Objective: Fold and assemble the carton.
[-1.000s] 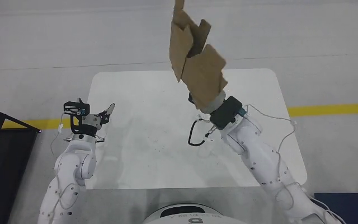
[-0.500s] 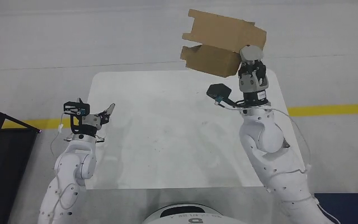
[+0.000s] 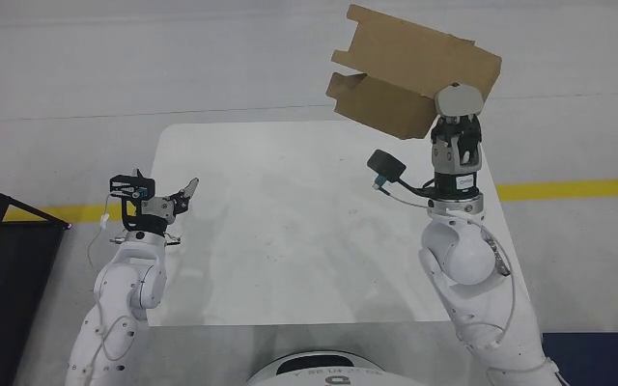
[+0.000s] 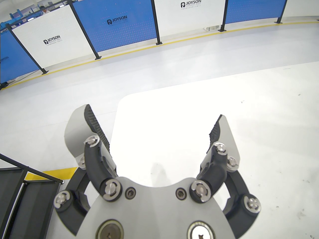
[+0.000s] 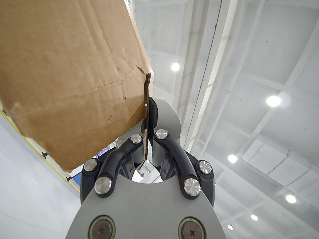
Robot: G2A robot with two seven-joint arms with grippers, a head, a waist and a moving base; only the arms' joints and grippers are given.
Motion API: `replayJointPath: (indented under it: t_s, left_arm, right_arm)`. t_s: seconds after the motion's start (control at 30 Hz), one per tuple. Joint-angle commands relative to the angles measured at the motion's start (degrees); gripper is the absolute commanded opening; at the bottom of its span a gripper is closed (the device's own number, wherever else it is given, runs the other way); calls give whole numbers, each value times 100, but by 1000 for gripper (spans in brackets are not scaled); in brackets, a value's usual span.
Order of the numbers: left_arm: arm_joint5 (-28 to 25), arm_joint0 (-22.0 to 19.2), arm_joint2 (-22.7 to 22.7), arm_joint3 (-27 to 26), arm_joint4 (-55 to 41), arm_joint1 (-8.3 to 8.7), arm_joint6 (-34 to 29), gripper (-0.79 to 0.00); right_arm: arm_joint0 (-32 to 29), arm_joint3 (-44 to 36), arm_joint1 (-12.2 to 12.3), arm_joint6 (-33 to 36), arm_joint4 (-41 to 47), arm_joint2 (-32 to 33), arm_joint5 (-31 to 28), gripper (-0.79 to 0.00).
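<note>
A brown cardboard carton (image 3: 410, 72) hangs in the air over the far right part of the white table (image 3: 290, 241), tilted, its flaps loose. My right gripper (image 3: 458, 101) points upward and is shut on one edge of the carton (image 5: 69, 63); the cardboard panel runs between its pads (image 5: 152, 110). My left gripper (image 3: 174, 198) sits at the table's left edge, low over the surface. In the left wrist view the left gripper (image 4: 154, 125) stands open with nothing between its fingers.
A black frame (image 3: 24, 261) stands on the floor left of the table. A yellow line (image 3: 560, 188) runs across the floor on both sides. Blue and white partition panels (image 4: 149, 13) stand beyond the table's far side.
The right arm has swung the carton from over the table's far middle to the right and turned its gripper upward; the carton went from hanging upright to lying more level. The left arm has not moved.
</note>
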Motion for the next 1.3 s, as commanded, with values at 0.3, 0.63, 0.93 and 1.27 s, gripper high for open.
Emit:
replayJointPath:
  t_s: [0.3,0.63,0.93,1.27]
  left_arm:
    - [0,0,0,0,0,0,0,0]
    - [-171,-13,206,-591,-588,-46,-177,0]
    - [-1368,-317,690,-1472,-3255,-69,-2224,0]
    - [-1214,-843,1091,-913,-6029,-139,-2977,0]
  right_arm:
    - [26,334,-75,-355,1946,-220,-738,-785]
    - [346,784,-160,-587,3716,-424,-2468,-785]
    - [442,697,-179,-1058,2865,-560,-1823,-785]
    - [296,706,-207,-1324,2718,-551,-1377,-785]
